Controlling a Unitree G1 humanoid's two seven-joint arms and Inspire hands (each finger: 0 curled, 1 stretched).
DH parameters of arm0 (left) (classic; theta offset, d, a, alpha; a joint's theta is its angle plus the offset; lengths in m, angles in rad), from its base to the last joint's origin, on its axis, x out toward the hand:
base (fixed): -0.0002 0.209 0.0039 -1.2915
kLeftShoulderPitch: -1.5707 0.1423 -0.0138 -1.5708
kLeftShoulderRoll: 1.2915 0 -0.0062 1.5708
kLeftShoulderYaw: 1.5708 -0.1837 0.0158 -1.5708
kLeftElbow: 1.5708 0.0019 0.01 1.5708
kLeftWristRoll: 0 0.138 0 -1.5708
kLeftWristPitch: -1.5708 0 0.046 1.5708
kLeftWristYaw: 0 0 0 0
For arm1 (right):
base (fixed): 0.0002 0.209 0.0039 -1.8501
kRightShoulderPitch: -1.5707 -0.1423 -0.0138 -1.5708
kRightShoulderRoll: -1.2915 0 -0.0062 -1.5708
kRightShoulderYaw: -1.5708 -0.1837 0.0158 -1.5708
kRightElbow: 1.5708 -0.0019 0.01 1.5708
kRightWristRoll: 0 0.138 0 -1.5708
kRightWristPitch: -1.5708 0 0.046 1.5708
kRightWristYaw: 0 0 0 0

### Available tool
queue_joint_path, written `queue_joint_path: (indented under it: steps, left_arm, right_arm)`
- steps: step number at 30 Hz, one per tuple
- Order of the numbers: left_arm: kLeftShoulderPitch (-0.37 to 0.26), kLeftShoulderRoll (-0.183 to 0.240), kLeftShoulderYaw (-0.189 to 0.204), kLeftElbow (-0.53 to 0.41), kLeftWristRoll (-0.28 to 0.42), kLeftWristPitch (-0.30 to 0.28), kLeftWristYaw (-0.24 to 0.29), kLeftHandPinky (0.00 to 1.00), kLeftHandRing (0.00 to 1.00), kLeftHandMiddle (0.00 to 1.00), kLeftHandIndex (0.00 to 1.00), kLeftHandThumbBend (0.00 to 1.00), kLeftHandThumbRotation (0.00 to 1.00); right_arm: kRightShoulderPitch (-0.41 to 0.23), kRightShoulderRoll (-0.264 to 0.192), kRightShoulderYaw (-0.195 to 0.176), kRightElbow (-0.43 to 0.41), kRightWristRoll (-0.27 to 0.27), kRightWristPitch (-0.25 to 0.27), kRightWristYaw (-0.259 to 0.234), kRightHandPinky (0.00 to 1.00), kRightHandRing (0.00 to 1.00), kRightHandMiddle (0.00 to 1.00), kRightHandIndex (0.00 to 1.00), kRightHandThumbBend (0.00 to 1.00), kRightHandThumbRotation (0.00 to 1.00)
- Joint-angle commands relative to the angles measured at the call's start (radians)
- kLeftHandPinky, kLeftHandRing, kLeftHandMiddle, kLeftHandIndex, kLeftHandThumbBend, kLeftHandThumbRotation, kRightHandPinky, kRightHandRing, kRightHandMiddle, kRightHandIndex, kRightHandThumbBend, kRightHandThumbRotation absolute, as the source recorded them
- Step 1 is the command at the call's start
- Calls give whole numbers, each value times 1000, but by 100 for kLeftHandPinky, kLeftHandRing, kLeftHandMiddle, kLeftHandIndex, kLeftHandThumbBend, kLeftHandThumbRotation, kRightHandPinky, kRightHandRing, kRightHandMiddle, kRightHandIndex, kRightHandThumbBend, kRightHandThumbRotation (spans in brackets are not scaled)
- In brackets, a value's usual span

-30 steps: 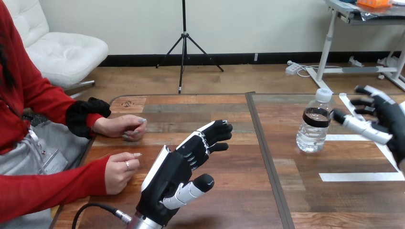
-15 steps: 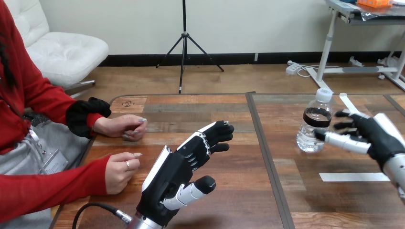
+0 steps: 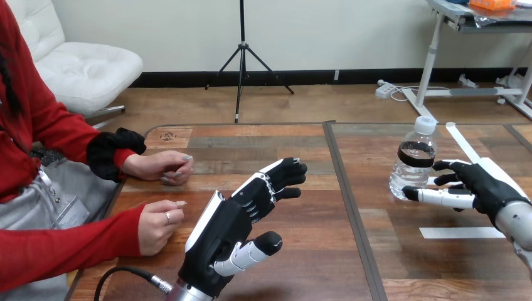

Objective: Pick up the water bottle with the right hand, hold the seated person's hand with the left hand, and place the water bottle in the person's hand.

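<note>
– Wooden table (image 3: pixel 301 251) takes up the lower part of the head view, with a dark seam (image 3: pixel 351 207) running front to back through its middle. Where is the right hand (image 3: pixel 486 188)?
– At the view's right edge, right of the seam, low over the wood. Its fingers are partly bent, the thumb stretched out to the left. It has hold of nothing.
– And the water bottle (image 3: pixel 414 160)?
– It stands upright just left of that hand, capped, towards the table's far edge. The thumb tip reaches its lower part, though I cannot tell whether they touch. The fingers stand apart from the bottle's right side.
– What else lies on that side?
– One white tape strip (image 3: pixel 467 232) lies flat on the wood in front of the hand. A slanted strip (image 3: pixel 461 141) runs behind it towards the far edge.
– The left hand (image 3: pixel 232 219)?
– Left of the seam, near the front edge. Its fingers are loosely open and the thumb is out, and it grips nothing.
– The person?
– The person's near hand (image 3: pixel 160 222) rests by the table's left edge, just beside the left hand but apart from it. The person's far hand (image 3: pixel 157 166) lies further back on the wood, loosely curled.
– Room to move?
– A broad stretch of bare wood, crossed by the seam, separates the left hand from the bottle.
</note>
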Motion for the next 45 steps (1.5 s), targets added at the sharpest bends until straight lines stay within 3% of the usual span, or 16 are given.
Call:
queue_joint_path:
  steps: [1,21,45]
  left_arm:
    - [-51,-21,-4,-8,-15,-23,2,80,86,86,85,98,73]
    - [-36,-14,2,-21,-49,-17,-28,80,85,85,85,99,73]
    - [-28,2,12,-22,-90,-16,-78,80,86,86,85,98,72]
  right_arm:
    - [-145,-25,22,18,-9,-1,-40,68,80,83,88,100,54]
    - [-203,-31,67,50,-29,32,-45,70,79,82,89,100,54]
    - [-225,-31,81,62,-22,35,-35,69,78,82,89,100,56]
